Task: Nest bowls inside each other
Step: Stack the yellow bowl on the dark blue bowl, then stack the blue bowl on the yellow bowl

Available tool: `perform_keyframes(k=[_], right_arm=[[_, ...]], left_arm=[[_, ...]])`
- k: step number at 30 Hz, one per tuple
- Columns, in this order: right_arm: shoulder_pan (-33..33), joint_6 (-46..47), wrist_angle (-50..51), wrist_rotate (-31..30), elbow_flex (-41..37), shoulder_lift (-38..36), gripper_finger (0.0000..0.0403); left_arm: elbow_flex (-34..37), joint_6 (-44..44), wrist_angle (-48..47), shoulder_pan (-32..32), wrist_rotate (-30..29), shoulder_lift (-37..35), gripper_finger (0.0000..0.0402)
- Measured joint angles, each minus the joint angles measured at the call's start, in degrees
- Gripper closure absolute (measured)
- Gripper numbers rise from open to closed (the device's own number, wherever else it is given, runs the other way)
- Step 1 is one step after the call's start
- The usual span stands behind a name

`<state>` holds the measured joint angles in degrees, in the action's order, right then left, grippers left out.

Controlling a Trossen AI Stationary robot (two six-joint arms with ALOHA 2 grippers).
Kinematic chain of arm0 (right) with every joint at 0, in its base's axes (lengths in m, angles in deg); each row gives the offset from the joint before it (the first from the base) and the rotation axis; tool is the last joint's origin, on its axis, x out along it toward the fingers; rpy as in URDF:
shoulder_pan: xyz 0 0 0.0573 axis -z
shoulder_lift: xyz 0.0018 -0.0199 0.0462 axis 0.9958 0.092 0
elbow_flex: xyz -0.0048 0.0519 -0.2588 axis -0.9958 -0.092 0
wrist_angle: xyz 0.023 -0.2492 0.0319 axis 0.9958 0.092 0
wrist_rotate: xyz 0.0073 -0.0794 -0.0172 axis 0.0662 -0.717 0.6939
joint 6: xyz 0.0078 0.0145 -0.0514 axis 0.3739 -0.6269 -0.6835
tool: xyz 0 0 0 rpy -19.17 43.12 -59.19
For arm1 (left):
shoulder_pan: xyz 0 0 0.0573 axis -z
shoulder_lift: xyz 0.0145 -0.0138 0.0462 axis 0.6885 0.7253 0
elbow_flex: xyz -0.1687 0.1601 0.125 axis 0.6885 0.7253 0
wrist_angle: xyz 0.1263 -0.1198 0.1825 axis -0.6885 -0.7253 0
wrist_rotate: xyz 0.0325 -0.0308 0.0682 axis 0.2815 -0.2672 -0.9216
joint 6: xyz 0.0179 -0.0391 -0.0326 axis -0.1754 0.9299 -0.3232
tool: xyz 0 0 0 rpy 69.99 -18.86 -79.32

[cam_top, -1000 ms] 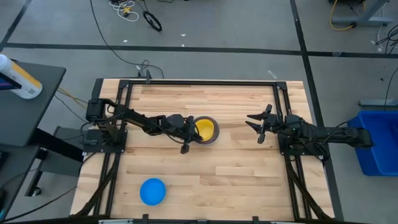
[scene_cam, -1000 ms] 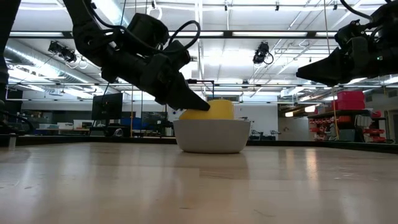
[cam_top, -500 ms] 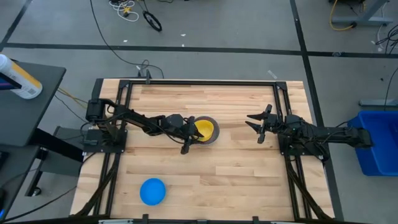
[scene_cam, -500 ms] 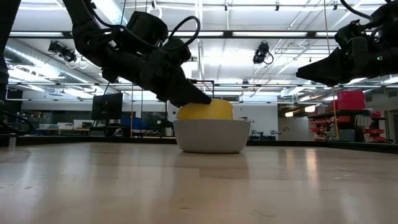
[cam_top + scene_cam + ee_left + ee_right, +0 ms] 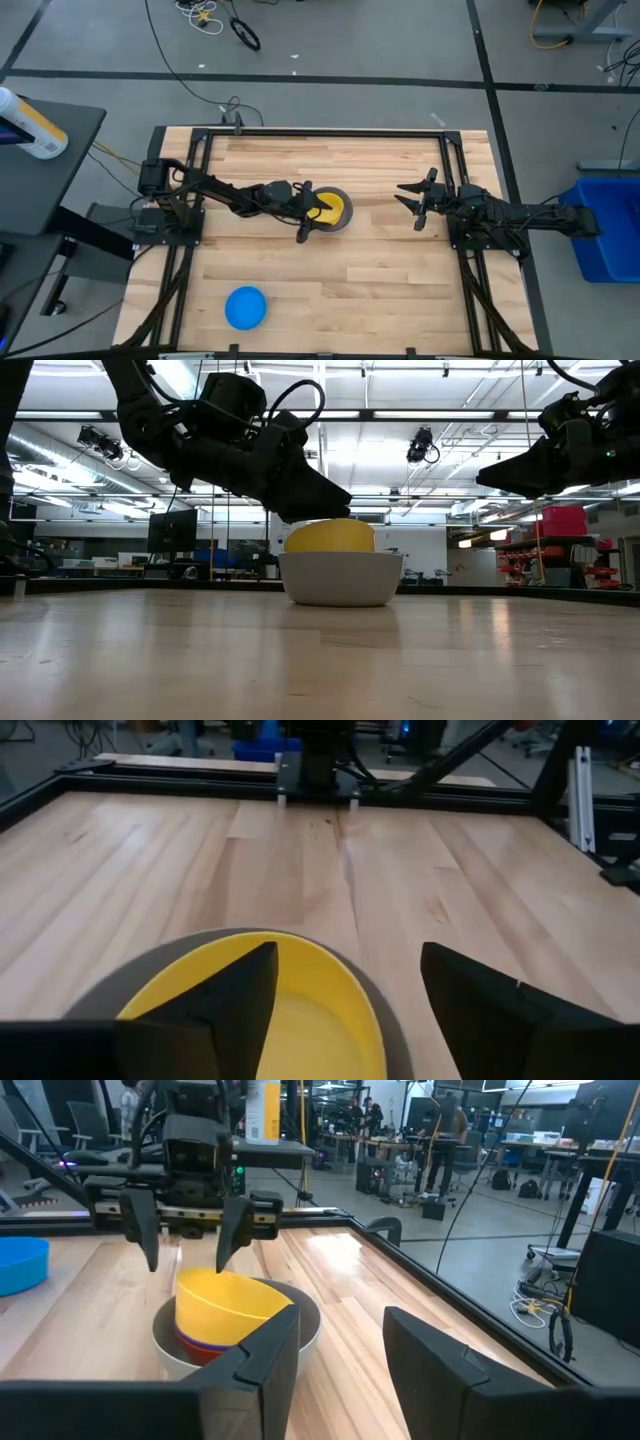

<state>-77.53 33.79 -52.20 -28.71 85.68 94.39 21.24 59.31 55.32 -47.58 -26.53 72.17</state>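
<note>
The left hand (image 5: 306, 213) sits at the middle of the high view, over the left rim of the stacked bowls, its fingers (image 5: 230, 1005) spread apart on either side of the yellow bowl's rim and clamped on nothing. In the low view it hangs just above the yellow bowl (image 5: 330, 536), with a thin gap showing between them. The right hand (image 5: 417, 204) waits right of centre, above the table and well apart from the stack, its fingers (image 5: 262, 1350) also apart and empty.

The grey bowl (image 5: 343, 220) stands on the table (image 5: 380, 280) at the middle of the frame. Inside it sits a red bowl (image 5: 205, 1346), showing only as a thin band, and the yellow bowl (image 5: 331, 208) rests in that, tilted and rising above the grey rim. A light blue bowl (image 5: 245, 307) lies alone at the lower left of the high view, near the table's front edge.

Bare wood lies between the stack and the right hand, and across the lower right of the table.
</note>
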Motion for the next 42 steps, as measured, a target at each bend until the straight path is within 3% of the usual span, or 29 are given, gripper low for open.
perform_keyframes(k=[12,21,25,28,31,35,42], right_arm=[[0.0,0.0,0.0,0.0,0.0,0.0,0.0252],[0.0,0.0,0.0,0.0,0.0,0.0,0.0244],[0.0,0.0,0.0,0.0,0.0,0.0,0.0242],[0.0,0.0,0.0,0.0,0.0,0.0,0.0244],[0.0,0.0,0.0,0.0,0.0,0.0,0.0247],[0.0,0.0,0.0,0.0,0.0,0.0,0.0249],[0.0,0.0,0.0,0.0,0.0,0.0,0.0243]], left_arm=[[0.0,2.8,-1.6,0.2,-5.3,0.2,0.0189],[-2.6,5.0,2.2,0.2,-5.2,9.3,0.0208],[-4.3,3.2,2.1,0.7,-2.4,8.0,0.0209],[-4.7,-2.3,1.1,2.8,-4.8,3.4,0.0209],[-4.6,-7.1,-4.4,5.1,-9.3,-2.0,0.0209],[-4.6,-8.7,-18.5,8.8,-15.8,-9.6,0.0209],[-3.3,0.6,-43.9,20.4,-30.8,-19.1,0.0209]])
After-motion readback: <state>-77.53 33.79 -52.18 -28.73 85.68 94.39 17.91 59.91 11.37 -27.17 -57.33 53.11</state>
